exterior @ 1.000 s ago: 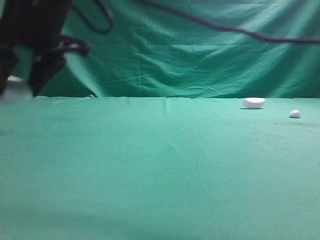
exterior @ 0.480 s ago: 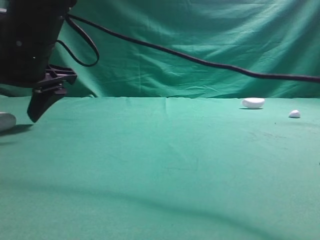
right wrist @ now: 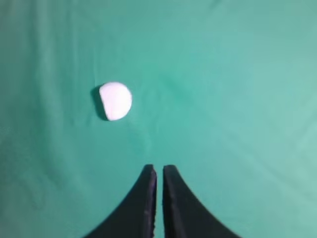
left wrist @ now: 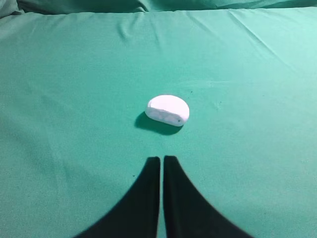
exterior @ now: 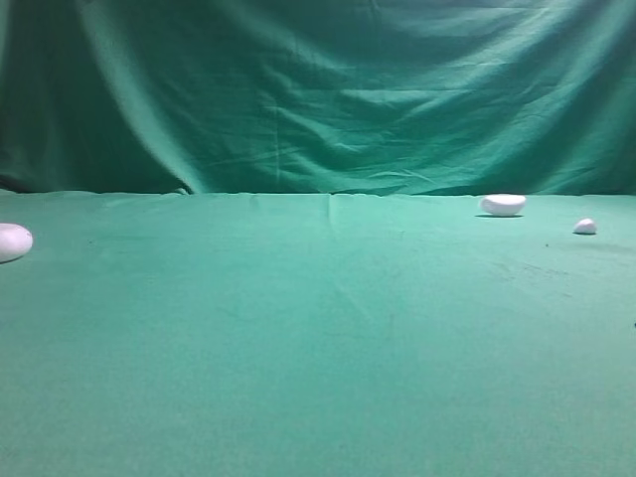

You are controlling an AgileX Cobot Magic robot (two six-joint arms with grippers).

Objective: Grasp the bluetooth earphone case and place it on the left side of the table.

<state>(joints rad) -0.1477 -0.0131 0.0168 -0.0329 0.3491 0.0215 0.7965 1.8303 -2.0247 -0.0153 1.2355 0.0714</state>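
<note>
The bluetooth earphone case [exterior: 12,241], white and pebble-like, lies on the green table [exterior: 318,328] at the far left edge of the exterior view. It also shows in the left wrist view [left wrist: 168,109], a short way beyond my left gripper [left wrist: 162,159], which is shut, empty and apart from it. My right gripper [right wrist: 159,169] is shut and empty above bare cloth. Neither arm shows in the exterior view.
A smaller flat-topped white oval [exterior: 503,204] lies at the back right, with a tiny white lump [exterior: 585,227] further right. The right wrist view shows a white piece with one flat side [right wrist: 115,100] ahead-left of the fingers. Green backdrop [exterior: 318,89] hangs behind.
The left arm, which stood over the case at the far left, let it go and drew out of the exterior view. The case now lies alone on the cloth.
</note>
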